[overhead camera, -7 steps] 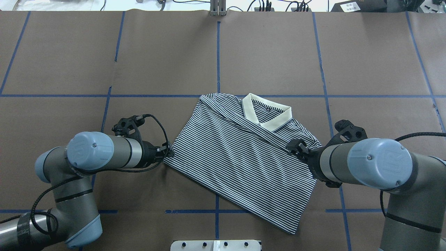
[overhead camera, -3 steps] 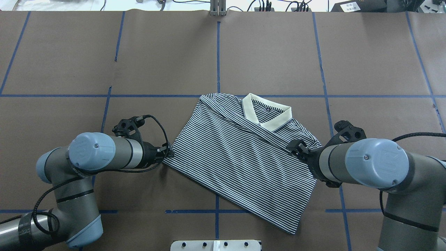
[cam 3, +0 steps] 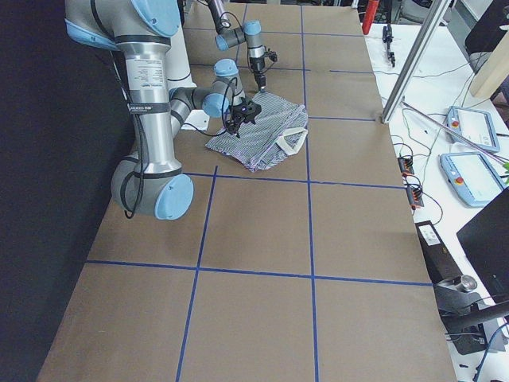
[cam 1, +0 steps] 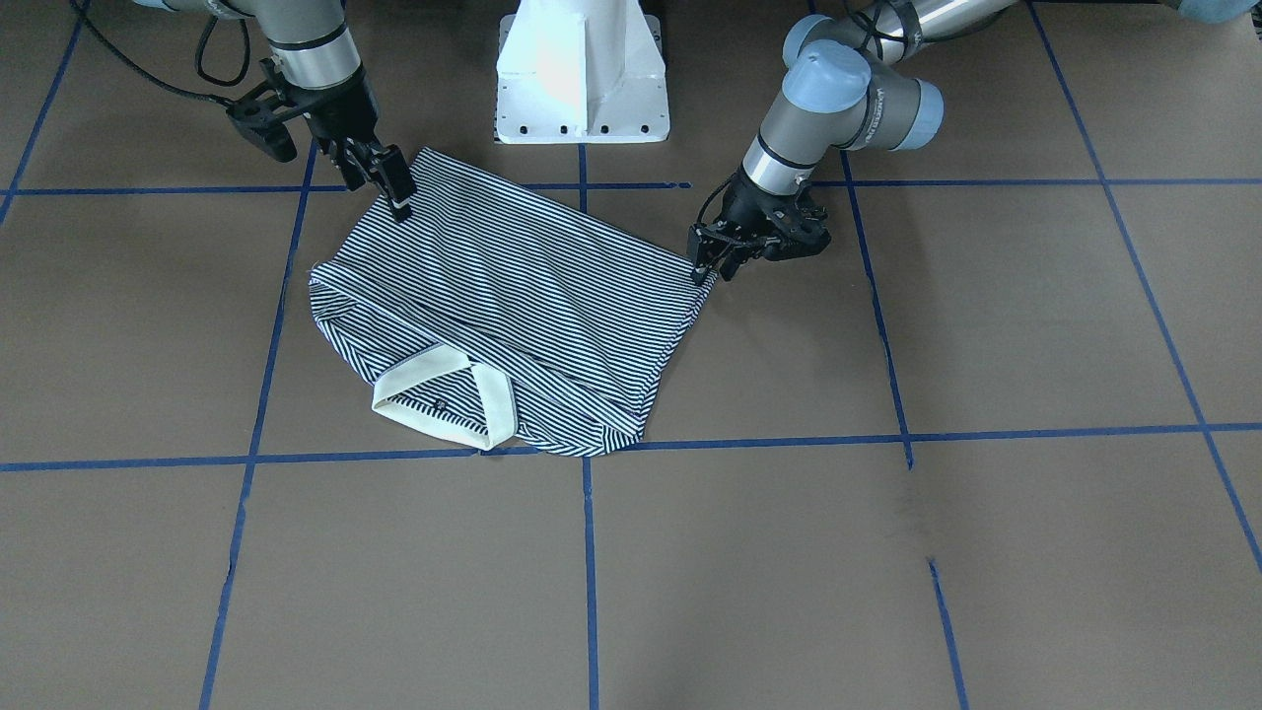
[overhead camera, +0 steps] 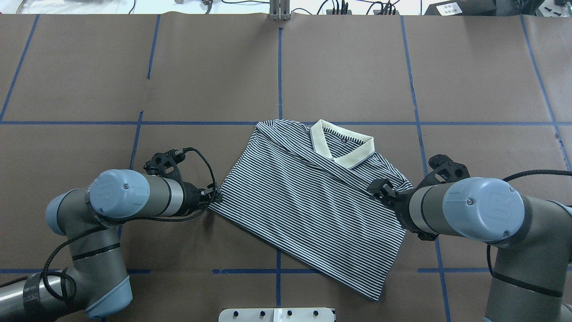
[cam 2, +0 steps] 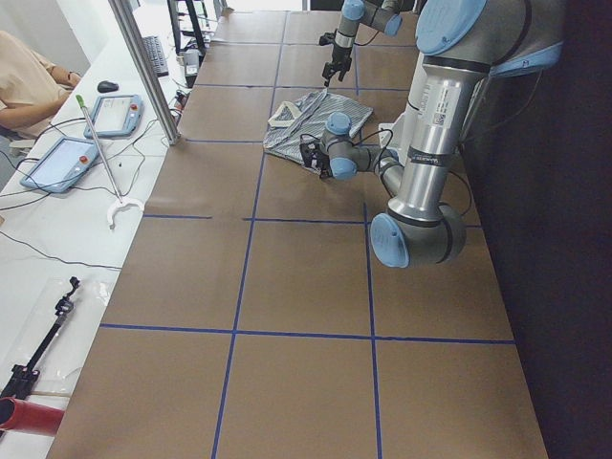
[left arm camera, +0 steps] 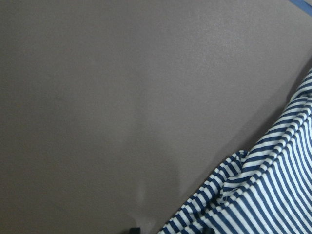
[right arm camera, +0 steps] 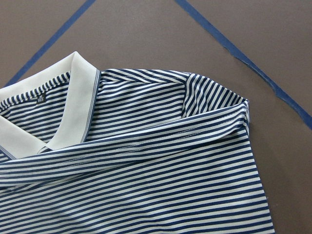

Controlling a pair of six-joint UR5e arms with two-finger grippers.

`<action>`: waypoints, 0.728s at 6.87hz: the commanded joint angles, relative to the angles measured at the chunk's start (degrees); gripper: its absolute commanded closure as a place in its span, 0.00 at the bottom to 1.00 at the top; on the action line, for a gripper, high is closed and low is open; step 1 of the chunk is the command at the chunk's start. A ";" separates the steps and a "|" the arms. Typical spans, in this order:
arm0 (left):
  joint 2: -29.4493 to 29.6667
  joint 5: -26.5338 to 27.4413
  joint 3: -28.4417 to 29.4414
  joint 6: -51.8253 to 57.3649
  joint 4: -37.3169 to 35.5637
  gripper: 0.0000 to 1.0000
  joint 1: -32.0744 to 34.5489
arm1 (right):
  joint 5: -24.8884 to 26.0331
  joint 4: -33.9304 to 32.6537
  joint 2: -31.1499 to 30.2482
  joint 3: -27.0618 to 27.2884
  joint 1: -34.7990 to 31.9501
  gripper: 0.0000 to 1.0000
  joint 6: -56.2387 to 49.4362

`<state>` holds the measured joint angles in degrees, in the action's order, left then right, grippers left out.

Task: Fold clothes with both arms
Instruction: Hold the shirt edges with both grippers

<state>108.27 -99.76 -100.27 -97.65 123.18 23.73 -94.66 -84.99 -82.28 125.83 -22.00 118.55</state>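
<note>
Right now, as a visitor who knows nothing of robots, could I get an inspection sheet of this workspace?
Surface: brown table with a blue tape grid.
Job's things: striped shirt, partly folded, lying flat, collar away from the robot.
Clutter: nothing seen.
Grippers: left gripper at one shirt corner, right gripper open above the opposite edge; left grip unclear.
Cables: black cable loops at the left wrist; more cables at the far edge.
Surroundings: white base; a person at a side desk with tablets.
</note>
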 commanded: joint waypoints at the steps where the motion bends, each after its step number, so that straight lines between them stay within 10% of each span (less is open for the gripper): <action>1: 0.10 0.00 -0.19 0.00 -0.57 0.48 0.00 | 0.00 0.00 0.01 -0.06 -0.06 0.00 0.02; 4: 0.19 0.35 -0.45 -2.10 -0.57 1.00 0.00 | 0.00 0.17 0.01 0.12 -0.14 0.00 0.02; 5: 0.19 0.35 -0.89 -2.11 -0.57 1.00 0.00 | 0.00 0.26 0.10 0.12 -0.06 0.00 0.02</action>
<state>108.40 -99.45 -100.77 -99.27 122.61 23.73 -94.66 -84.83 -82.24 125.91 -22.10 118.56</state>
